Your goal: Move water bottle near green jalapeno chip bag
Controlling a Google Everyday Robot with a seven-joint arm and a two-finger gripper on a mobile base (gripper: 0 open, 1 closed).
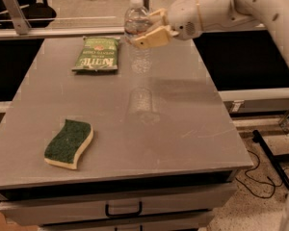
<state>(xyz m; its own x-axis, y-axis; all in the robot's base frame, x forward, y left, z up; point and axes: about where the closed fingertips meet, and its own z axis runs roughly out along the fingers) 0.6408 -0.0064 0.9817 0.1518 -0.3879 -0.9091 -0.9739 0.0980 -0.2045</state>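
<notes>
The water bottle (138, 44), clear ribbed plastic with a white cap, stands upright at the back of the grey table (183, 129), just right of the green jalapeno chip bag (97, 54). The bag lies flat with white lettering on it. My gripper (148, 32) reaches in from the upper right and is shut on the bottle's upper part, its tan fingers (154, 36) wrapped around it. I cannot tell whether the bottle's base touches the table.
A yellow sponge with a green top (70, 143) lies at the front left of the table. A drawer with a black handle (123, 209) sits under the front edge. A metal rail (62, 18) runs behind the table. Cables lie on the floor at the right.
</notes>
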